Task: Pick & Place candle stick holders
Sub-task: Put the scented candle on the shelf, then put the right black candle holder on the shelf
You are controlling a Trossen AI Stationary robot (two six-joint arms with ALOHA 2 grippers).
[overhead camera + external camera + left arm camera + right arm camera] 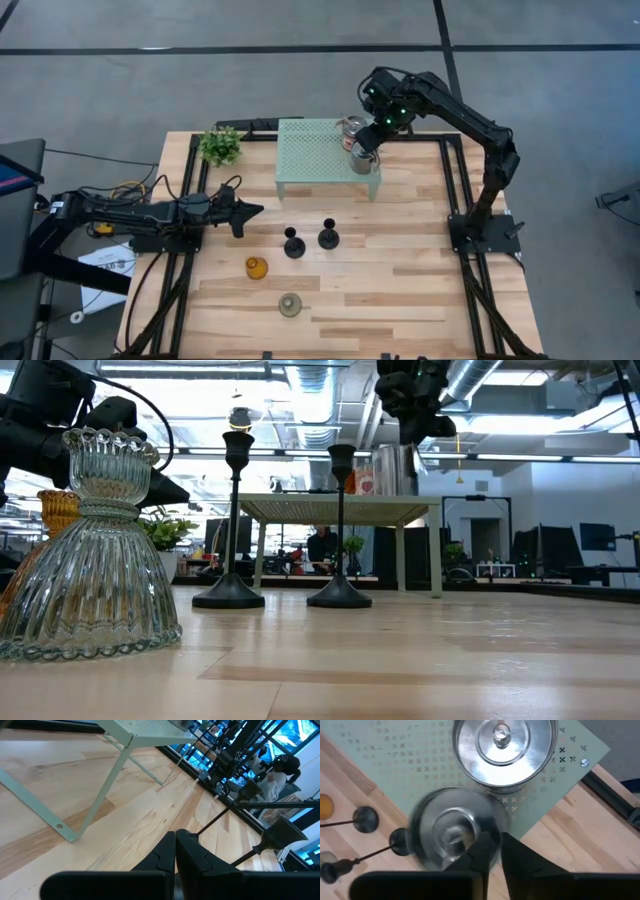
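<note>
Silvery jar holder (361,159) is pinched by the right gripper (366,146) over the green rack (315,150) (upper middle); left gripper (250,211) waits closed at left.

Two jar holders (353,143) sat on the rack (310,150); two stemmed holders (310,240) before it; plant (220,146) left of rack.

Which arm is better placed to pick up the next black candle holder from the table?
Probably left. The left claw hovers over the table, shut, just beside the two black holders. The right claw is busy at the green rack, over a silvery holder.
</note>
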